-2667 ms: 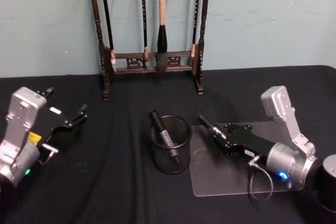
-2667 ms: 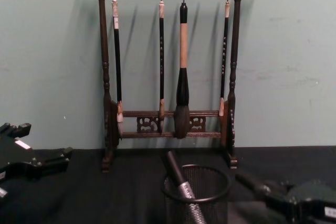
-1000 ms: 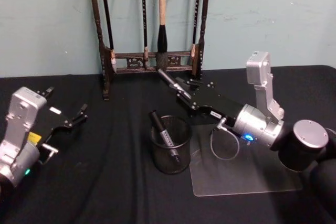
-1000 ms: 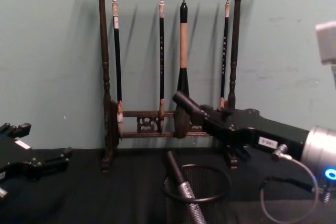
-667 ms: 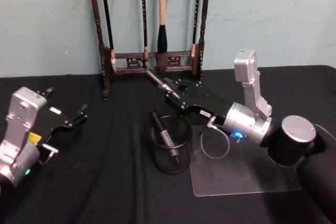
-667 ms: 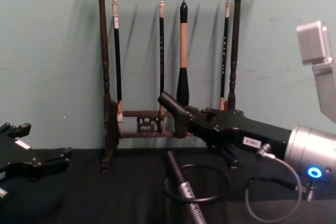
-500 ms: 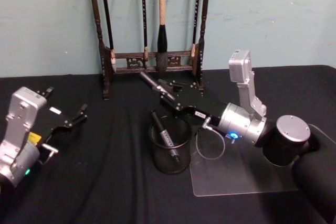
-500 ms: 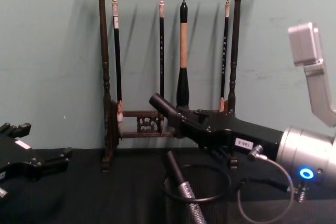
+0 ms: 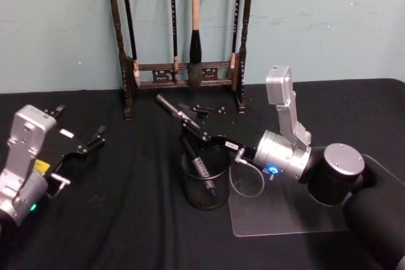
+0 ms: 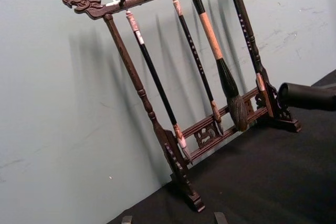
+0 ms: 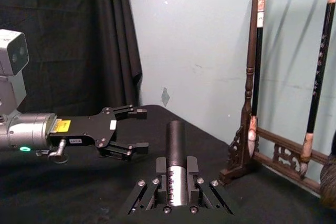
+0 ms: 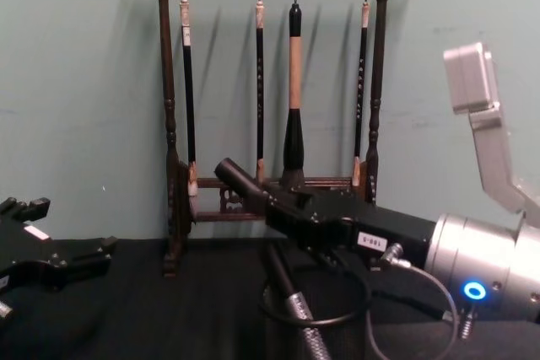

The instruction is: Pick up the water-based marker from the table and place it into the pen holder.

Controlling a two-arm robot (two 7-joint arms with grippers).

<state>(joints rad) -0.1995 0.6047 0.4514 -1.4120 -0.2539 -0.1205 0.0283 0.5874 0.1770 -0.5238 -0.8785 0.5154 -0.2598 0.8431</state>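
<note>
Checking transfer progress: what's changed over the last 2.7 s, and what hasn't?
The right pincer, shut on the water-based marker throughout, rose off the clear mat and swung to the robot's left; it now sits over the pen holder, marker angled up and left. Nothing released. Unchanged: left pincer parked open, second marker in the holder, brush rack.

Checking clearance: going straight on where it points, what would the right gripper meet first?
Likely the pale green wall, just beside the dark wooden brush rack's post. The right gripper, shut on the black-and-silver marker, aims past it; depth is unclear.
</note>
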